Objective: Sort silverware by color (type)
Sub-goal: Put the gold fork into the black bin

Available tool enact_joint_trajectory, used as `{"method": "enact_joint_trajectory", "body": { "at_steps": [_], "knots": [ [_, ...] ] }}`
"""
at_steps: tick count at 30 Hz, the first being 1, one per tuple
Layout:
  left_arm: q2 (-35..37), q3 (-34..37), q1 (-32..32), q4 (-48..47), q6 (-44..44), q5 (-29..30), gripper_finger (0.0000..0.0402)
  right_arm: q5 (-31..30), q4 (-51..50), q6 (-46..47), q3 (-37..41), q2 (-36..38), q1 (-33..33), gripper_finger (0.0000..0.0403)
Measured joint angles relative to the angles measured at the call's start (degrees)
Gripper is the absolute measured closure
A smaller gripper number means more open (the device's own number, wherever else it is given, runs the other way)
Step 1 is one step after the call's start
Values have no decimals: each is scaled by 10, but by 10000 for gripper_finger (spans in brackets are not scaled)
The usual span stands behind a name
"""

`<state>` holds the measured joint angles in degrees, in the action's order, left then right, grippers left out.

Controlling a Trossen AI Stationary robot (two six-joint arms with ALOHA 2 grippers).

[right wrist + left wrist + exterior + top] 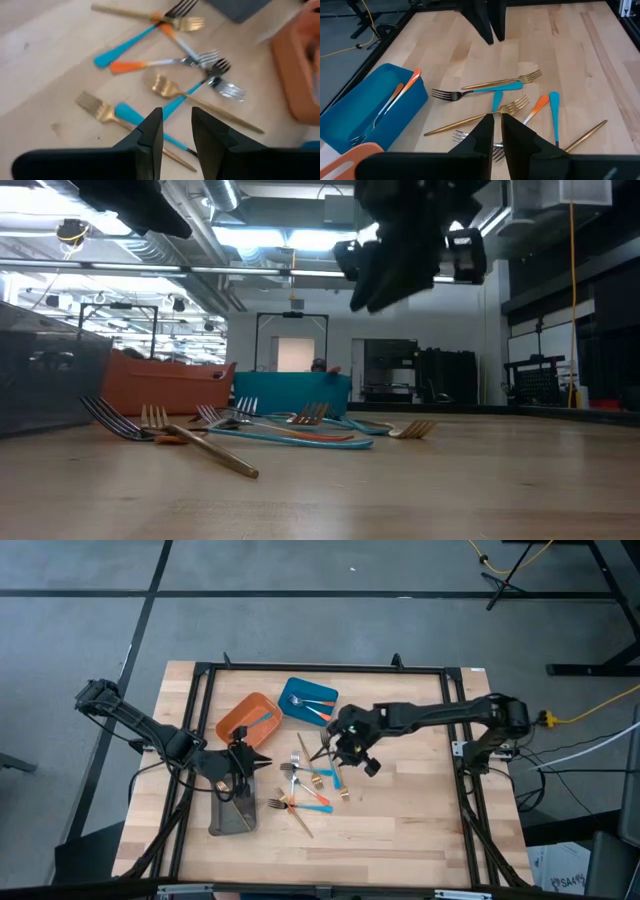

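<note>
The silverware lies in a loose pile on the wooden table: forks with blue, orange and gold handles, also in the left wrist view and the right wrist view. My right gripper hangs above the pile's far side, slanting down, narrowly open and empty; a blue-handled piece lies on the table below it. In the low view it is well above the table. My left gripper hovers left of the pile, shut on nothing.
An orange tray holding a blue-handled piece and a blue tray holding two orange-handled pieces stand at the far side. A grey tray sits near left under the left arm. Bare wood lies to the right of the pile.
</note>
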<state>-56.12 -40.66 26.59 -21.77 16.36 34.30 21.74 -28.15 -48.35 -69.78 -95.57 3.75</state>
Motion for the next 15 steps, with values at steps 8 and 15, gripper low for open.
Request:
{"method": "enact_joint_trajectory", "body": {
  "at_steps": [8, 15],
  "knots": [
    [0, 0, 0, 1, 1, 1, 372, 0, -4, -72, 0, -52, 0, 311],
    [0, 0, 0, 1, 1, 1, 372, 0, -4, -92, 0, -86, 0, 311]
  ]
}}
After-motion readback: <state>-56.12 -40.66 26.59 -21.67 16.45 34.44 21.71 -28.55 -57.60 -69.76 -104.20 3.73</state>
